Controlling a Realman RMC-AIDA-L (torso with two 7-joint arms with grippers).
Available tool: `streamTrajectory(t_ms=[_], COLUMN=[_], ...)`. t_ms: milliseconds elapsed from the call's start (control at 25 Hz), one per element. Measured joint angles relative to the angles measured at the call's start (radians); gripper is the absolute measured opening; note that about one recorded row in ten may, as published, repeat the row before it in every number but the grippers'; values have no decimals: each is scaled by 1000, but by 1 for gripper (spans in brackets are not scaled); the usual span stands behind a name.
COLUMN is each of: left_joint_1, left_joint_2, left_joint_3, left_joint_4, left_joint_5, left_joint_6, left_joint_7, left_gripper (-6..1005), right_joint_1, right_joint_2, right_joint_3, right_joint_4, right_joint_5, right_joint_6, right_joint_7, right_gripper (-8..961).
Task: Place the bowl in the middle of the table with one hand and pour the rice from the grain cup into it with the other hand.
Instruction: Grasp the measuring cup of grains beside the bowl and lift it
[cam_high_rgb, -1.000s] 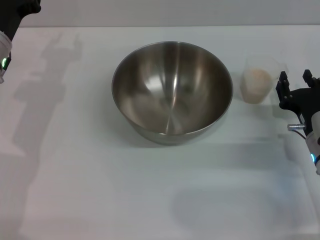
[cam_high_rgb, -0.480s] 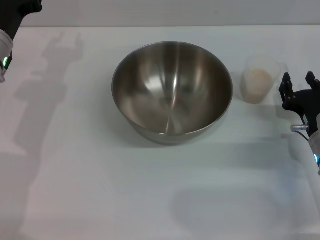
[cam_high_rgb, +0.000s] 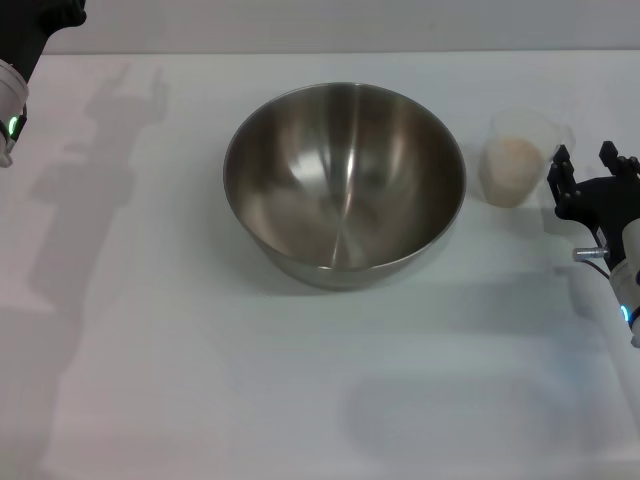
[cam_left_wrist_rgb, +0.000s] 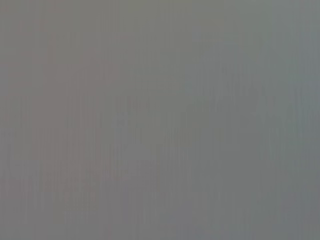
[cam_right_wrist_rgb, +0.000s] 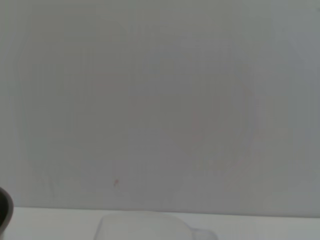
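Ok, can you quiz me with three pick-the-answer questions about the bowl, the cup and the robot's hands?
1. Where is the cup?
A. inside the bowl
B. on the table, on the robot's right of the bowl
C. held in the air

2. How many bowls are there?
A. one
B. two
C. three

3. What is the right tool doing?
A. squeezing the cup
B. open beside the cup
C. dipping into the bowl

Answers: 1 B, the cup stands apart from the bowl; 2 A, only one steel bowl shows; 3 B, its fingers are spread, not around the cup.

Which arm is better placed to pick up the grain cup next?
Right. The right gripper, fingers open, sits just beside the grain cup; the left gripper is across the bowl.
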Motion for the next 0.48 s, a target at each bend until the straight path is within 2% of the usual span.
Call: streamTrajectory(t_ms=[480], left_joint_1=[-4], left_joint_2=[-2], left_joint_3=[-2], left_joint_4=[0], left_joint_5=[0], left_joint_6=[-1], left_joint_7=[0], left_gripper=[451], right_joint_1=[2], right_joint_2=[-2], right_joint_3=[0], right_joint_4=[-13], right_joint_5=[0], right_joint_6=[8], right_joint_7=[0], right_gripper=[494])
